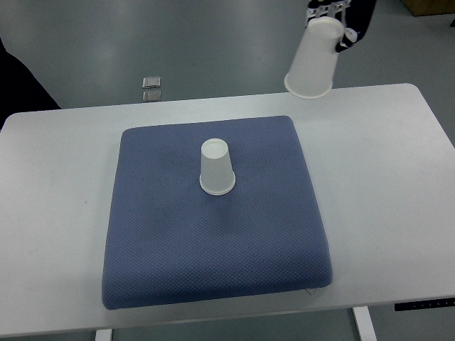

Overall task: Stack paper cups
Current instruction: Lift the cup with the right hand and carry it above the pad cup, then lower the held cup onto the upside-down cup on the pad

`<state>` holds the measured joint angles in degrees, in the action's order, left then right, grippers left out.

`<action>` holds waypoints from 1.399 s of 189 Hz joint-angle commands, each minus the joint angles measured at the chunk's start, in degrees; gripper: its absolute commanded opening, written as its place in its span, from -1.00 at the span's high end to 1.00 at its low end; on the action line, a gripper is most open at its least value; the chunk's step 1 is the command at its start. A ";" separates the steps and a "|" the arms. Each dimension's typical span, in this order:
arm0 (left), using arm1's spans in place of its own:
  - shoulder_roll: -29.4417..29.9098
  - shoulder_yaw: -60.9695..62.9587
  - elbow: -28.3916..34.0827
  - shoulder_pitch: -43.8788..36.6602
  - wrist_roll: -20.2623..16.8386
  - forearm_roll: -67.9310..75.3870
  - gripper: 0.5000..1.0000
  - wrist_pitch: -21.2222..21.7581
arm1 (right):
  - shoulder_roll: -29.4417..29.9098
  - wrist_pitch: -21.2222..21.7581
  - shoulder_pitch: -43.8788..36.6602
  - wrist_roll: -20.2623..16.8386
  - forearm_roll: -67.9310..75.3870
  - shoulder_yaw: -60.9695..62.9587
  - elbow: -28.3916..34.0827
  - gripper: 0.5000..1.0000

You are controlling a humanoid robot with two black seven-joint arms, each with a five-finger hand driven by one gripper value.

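Hand [340, 21]: clamped on raised cup [313, 60], beyond pad's [178, 263] far right corner; arm side not visible.
Base cup [216, 167]: inverted, pad centre.
Advice: square rim over base, lower straight.

White table [398, 185] carries blue cushion pad [213, 249] at centre; upturned paper cup [216, 167] stands on pad.

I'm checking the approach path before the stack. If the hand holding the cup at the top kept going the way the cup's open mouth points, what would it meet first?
Probably the blue mat. The held cup tilts mouth-first down and slightly left from the hand, toward the mat's far right corner, short of the upside-down cup. Depth is unclear from one view.
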<state>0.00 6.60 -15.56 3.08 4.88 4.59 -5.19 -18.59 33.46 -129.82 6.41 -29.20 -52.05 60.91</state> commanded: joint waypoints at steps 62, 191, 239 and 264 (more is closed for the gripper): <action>0.00 0.00 2.81 0.00 0.05 -0.02 -1.00 0.01 | 18.59 -3.05 4.48 -0.17 8.46 1.86 -7.65 0.46; 0.00 0.08 2.64 0.00 0.05 0.07 -1.00 0.01 | 18.59 -4.19 10.28 -0.17 8.54 1.86 -11.26 0.39; 0.00 0.00 2.55 0.00 0.05 0.07 -1.00 0.01 | 18.59 -4.19 11.43 -0.17 8.37 1.86 -10.91 0.39; 0.00 0.08 2.37 0.00 0.05 0.07 -1.00 0.01 | 18.59 -5.15 12.04 -0.17 8.37 1.86 -10.73 0.39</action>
<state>0.00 6.64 -13.02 3.08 4.92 4.66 -5.18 0.00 29.09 -118.20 6.23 -20.82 -50.21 50.03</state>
